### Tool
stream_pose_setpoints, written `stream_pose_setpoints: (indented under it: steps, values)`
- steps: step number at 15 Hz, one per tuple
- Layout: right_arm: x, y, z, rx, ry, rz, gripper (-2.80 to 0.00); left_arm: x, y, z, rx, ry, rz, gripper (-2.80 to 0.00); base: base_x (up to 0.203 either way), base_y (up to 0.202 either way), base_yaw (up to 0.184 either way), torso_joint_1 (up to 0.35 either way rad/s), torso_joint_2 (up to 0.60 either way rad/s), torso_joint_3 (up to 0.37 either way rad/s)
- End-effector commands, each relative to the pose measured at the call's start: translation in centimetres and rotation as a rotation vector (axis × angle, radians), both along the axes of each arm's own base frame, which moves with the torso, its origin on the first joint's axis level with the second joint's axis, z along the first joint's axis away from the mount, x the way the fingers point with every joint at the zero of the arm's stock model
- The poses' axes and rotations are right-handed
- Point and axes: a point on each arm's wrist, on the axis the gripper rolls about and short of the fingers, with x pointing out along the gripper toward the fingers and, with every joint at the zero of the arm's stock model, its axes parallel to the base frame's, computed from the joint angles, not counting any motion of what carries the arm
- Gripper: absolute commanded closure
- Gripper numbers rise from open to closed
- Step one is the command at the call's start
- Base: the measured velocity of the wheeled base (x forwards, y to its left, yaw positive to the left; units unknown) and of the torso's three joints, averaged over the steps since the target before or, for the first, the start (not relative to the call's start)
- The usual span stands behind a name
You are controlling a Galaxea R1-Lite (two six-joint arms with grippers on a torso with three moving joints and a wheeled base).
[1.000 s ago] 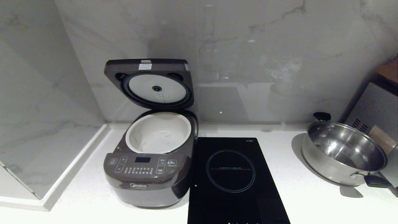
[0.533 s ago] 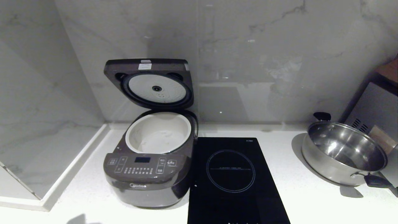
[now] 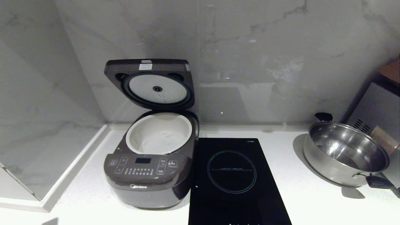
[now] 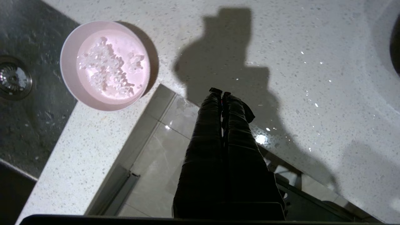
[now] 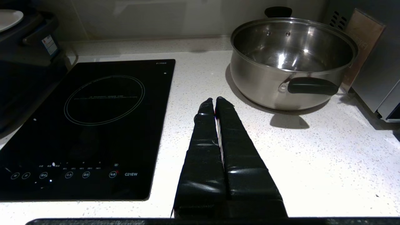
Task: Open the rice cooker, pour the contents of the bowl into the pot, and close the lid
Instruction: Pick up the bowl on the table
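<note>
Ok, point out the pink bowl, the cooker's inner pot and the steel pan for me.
bowl (image 4: 70, 62): left wrist view, on its bare pink rim.
pot (image 3: 137, 131): head view, on its white inner wall.
steel pan (image 3: 322, 162): head view, on its shiny outer wall.

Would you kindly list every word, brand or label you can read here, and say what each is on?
"Midea": front of the rice cooker.
"C21EW": front edge of the induction hob.
Cooker button panel labels: too small to read.
Sticker on the open lid: unreadable.
Hob touch-key symbols: too small.
</note>
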Motion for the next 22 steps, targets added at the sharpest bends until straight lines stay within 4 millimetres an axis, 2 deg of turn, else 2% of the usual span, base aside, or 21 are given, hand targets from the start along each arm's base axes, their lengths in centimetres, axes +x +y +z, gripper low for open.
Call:
stream_pose_setpoints:
  steps: [1, 5, 7, 9, 12, 17, 20, 21, 22]
  values:
    - [0.0, 0.0, 0.0, 0.000, 0.000, 0.000, 0.00, -0.2, 2.1, -0.6, -0.054, 0.026, 0.062, 0.00, 0.000, 0.000, 0.000, 0.000, 0.00, 0.000]
    - [0.0, 0.0, 0.0, 0.000, 0.000, 0.000, 0.00, -1.8, 5.3, -0.8, -0.078, 0.055, 0.183, 0.00, 0.000, 0.000, 0.000, 0.000, 0.00, 0.000]
    - [0.0, 0.0, 0.0, 0.000, 0.000, 0.000, 0.00, -2.8, 6.9, -1.3, -0.080, 0.123, 0.243, 0.00, 0.000, 0.000, 0.000, 0.000, 0.00, 0.000]
    - [0.0, 0.0, 0.0, 0.000, 0.000, 0.000, 0.00, -3.6, 8.4, -2.4, -0.098, 0.208, 0.251, 0.00, 0.000, 0.000, 0.000, 0.000, 0.00, 0.000]
    - [0.0, 0.0, 0.0, 0.000, 0.000, 0.000, 0.00, -4.1, 10.1, -3.6, -0.131, 0.236, 0.268, 0.00, 0.000, 0.000, 0.000, 0.000, 0.00, 0.000]
    - [0.0, 0.0, 0.0, 0.000, 0.000, 0.000, 0.00, -4.9, 14.9, -6.7, -0.063, 0.256, 0.339, 0.00, 0.000, 0.000, 0.000, 0.000, 0.00, 0.000]
    - [0.0, 0.0, 0.0, 0.000, 0.000, 0.000, 0.00, -5.2, 15.9, -7.9, -0.093, 0.294, 0.354, 0.00, 0.000, 0.000, 0.000, 0.000, 0.00, 0.000]
    - [0.0, 0.0, 0.0, 0.000, 0.000, 0.000, 0.00, -5.1, 15.7, -8.0, -0.098, 0.302, 0.352, -2.80, 0.000, 0.000, 0.000, 0.000, 0.00, 0.000]
    - [0.0, 0.0, 0.0, 0.000, 0.000, 0.000, 0.00, -5.0, 15.7, -8.2, -0.107, 0.305, 0.346, -2.80, 0.000, 0.000, 0.000, 0.000, 0.00, 0.000]
